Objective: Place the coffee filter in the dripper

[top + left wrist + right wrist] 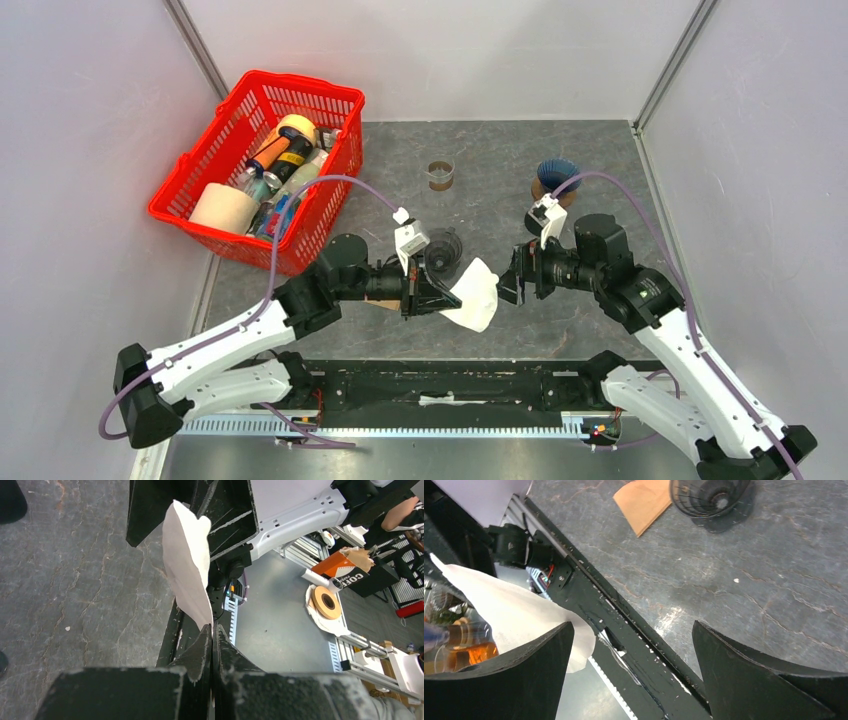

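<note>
My left gripper (452,296) is shut on one edge of a white paper coffee filter (478,296) and holds it above the table, near the front. In the left wrist view the filter (187,560) stands edge-on above the closed jaws (212,630). The dark wire dripper (443,250) stands on the table just behind the left gripper; it also shows in the right wrist view (711,497). My right gripper (508,284) is open and empty, just right of the filter. In the right wrist view (632,625) the filter (509,610) lies beside the left finger.
A red basket (255,170) with bottles and rolls stands at the back left. A small glass cup (440,175) and a blue pleated object (557,173) stand at the back. A brown paper filter (644,500) lies flat beside the dripper.
</note>
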Action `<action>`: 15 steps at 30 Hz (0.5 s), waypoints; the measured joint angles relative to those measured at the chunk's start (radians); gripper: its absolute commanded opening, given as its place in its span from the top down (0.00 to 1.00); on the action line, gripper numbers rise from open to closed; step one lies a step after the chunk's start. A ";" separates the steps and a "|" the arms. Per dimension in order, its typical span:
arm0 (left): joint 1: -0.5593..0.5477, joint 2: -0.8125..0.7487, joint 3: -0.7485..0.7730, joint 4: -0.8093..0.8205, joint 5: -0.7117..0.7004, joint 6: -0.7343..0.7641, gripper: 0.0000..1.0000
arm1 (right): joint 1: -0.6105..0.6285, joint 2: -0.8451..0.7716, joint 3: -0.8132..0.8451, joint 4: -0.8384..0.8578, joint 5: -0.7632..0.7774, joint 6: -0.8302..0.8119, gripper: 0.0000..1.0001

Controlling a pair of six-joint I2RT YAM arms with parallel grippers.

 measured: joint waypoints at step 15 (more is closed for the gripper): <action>0.000 -0.010 -0.011 0.022 0.020 0.018 0.98 | 0.000 0.011 -0.061 0.244 -0.327 0.047 0.27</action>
